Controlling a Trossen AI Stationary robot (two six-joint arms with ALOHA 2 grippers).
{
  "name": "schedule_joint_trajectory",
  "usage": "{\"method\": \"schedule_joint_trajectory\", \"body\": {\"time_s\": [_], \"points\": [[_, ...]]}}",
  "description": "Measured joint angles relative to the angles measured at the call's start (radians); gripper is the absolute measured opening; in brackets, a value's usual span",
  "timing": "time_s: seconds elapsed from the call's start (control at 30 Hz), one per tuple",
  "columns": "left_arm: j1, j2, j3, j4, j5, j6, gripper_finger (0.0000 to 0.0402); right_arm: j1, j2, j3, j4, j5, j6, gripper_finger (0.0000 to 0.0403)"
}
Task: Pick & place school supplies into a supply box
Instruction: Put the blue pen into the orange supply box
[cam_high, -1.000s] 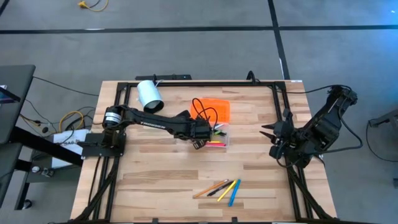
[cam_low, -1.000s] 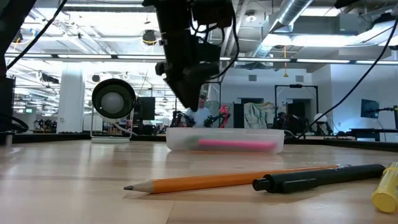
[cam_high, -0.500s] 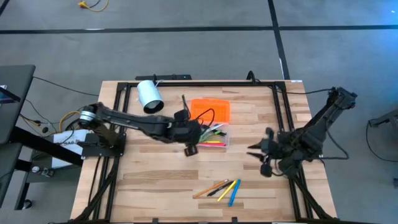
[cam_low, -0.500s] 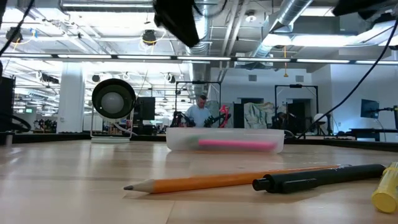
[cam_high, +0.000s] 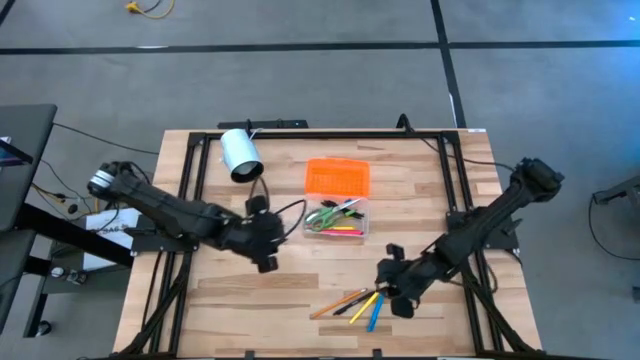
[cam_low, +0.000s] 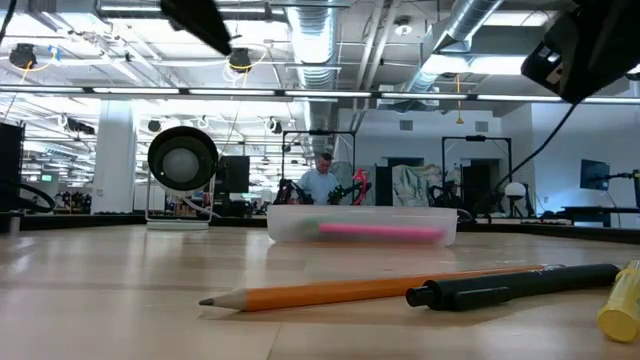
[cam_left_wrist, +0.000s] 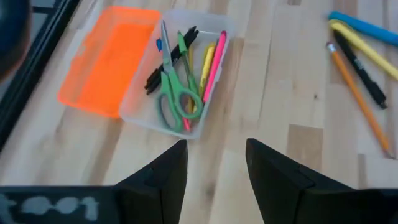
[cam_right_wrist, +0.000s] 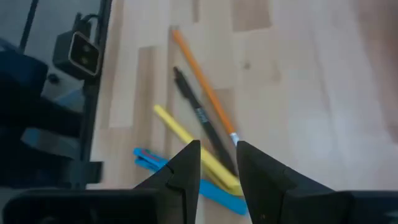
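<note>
The supply box's clear tray (cam_high: 337, 217) (cam_left_wrist: 177, 81) holds green-handled scissors (cam_left_wrist: 175, 93) and pink, yellow, green and dark pens. Its orange lid (cam_high: 337, 177) lies flat beside it on the far side. An orange pencil (cam_right_wrist: 202, 78), a black pen (cam_right_wrist: 202, 118), a yellow marker (cam_right_wrist: 186, 140) and a blue marker (cam_right_wrist: 158, 162) lie together on the wood near the near edge (cam_high: 350, 303). My left gripper (cam_high: 272, 240) (cam_left_wrist: 216, 165) hovers open to the left of the tray. My right gripper (cam_high: 384, 284) (cam_right_wrist: 217, 158) hovers open just right of the loose pens.
A white cylinder (cam_high: 240, 155) lies at the far left of the table, near the black frame rail (cam_high: 300, 135). Black frame bars run along the left and right table edges. Bare wood lies between the tray and the loose pens.
My left gripper has drawn back from over the tray, rising and moving toward the table's left and near side; the green scissors now lie in the tray. My right arm has swung in from the right edge toward the loose pens near the near edge.
</note>
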Motion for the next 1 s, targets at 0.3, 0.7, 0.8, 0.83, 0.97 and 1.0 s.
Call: {"method": "schedule_joint_trajectory", "body": {"time_s": [0.3, 0.7, 0.8, 0.83, 0.97, 1.0], "points": [[-0.146, -0.102, -0.171, 0.142, -0.176, -0.322, 0.0153, 0.019, 0.145, 0.055, -0.019, -0.102, -0.221, 0.0098], [-0.193, -0.076, -0.176, 0.235, -0.308, -0.501, 0.0153, 0.046, 0.237, 0.055, -0.112, -0.124, -0.409, 0.0098], [-0.194, -0.066, -0.176, 0.234, -0.315, -0.512, 0.0153, 0.042, 0.237, 0.054, -0.112, -0.101, -0.409, 0.0098], [-0.194, -0.064, -0.176, 0.232, -0.316, -0.513, 0.0153, 0.041, 0.237, 0.054, -0.108, -0.101, -0.408, 0.0098], [-0.194, -0.056, -0.176, 0.229, -0.324, -0.509, 0.0153, 0.036, 0.237, 0.054, -0.106, -0.098, -0.412, 0.0098], [-0.194, -0.054, -0.176, 0.22, -0.323, -0.509, 0.0153, 0.036, 0.237, 0.054, -0.105, -0.097, -0.412, 0.0098]]}}
